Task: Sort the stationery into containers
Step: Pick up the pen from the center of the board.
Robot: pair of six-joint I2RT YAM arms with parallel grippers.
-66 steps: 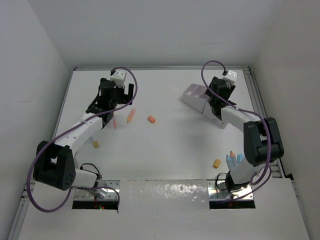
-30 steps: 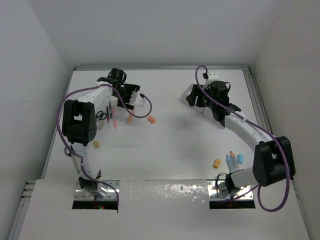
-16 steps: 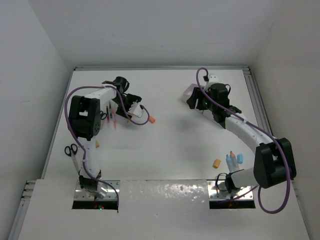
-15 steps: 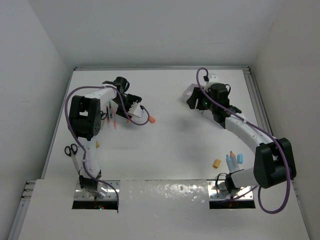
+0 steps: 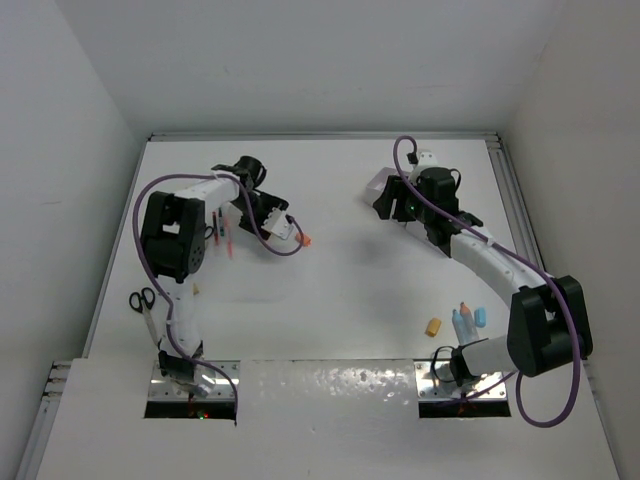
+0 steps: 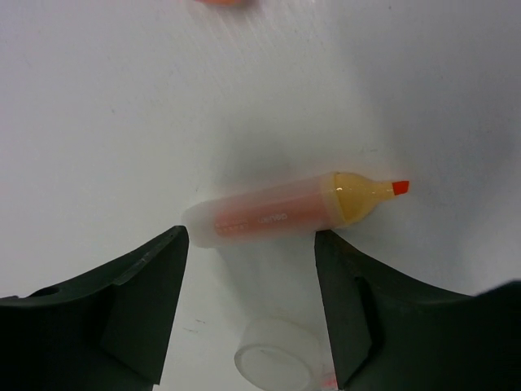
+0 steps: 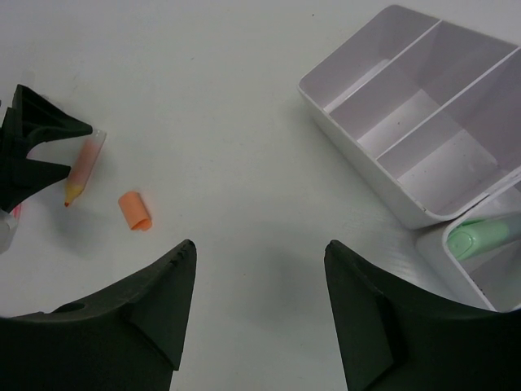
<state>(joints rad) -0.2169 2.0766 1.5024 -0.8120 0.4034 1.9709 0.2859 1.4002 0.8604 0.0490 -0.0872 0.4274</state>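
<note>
Highlighter [image 6: 277, 213], orange and translucent with a yellowish cone and red tip, lies mid-frame between the left gripper's [image 6: 250, 236] spread, empty fingers. Right gripper [image 7: 259, 246] hangs open and empty; white organiser [image 7: 407, 114], upper right, holds a green highlighter [image 7: 480, 236].

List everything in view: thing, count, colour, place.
organiser: one, white with pale-lilac lining, far side, right of centre
green highlighter: one, pale green, inside an organiser compartment
orange highlighter: one, uncapped, lying on the table, far left
clear cap: one, transparent, on the table between the left tool's fingers
highlighter caps: at least two, orange; one beside the orange highlighter, one near the two highlighters
highlighters: two, uncapped, near right
pens: thin, red, count unclear, far left
scissors: one, black-handled, left edge
table: one, white
left tool: black, open, fingertips either side of the orange highlighter
right tool: black, open, empty, near the organiser
</note>
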